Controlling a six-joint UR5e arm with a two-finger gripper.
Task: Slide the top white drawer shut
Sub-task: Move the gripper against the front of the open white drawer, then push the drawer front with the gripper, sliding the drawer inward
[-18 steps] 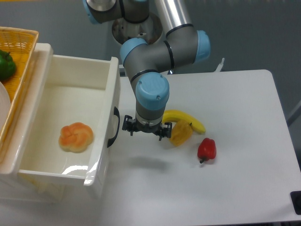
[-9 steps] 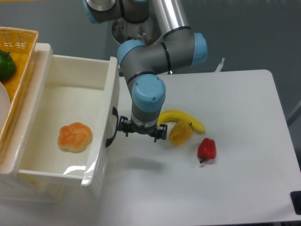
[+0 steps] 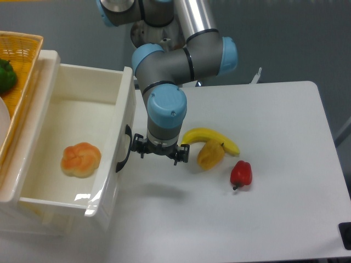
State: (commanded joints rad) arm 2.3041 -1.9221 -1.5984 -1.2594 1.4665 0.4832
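Observation:
The top white drawer (image 3: 118, 131) stands pulled out to the right of its cabinet, with a black curved handle (image 3: 123, 150) on its front panel. A round orange bun (image 3: 80, 159) lies inside it. My gripper (image 3: 158, 154) hangs just right of the handle, pointing down, pressed close against the drawer front. Its fingers show below the wrist, and the jaws stand wide open. It holds nothing that I can see.
A yellow banana (image 3: 211, 137), a yellow-orange pepper (image 3: 210, 154) and a red pepper (image 3: 241, 173) lie on the white table (image 3: 274, 219) right of the gripper. A woven yellow basket (image 3: 22, 60) with a green pepper (image 3: 5, 74) sits on the cabinet at far left.
My gripper has moved left, and the drawer front with its handle has slid left with it. The bun inside has shifted left too.

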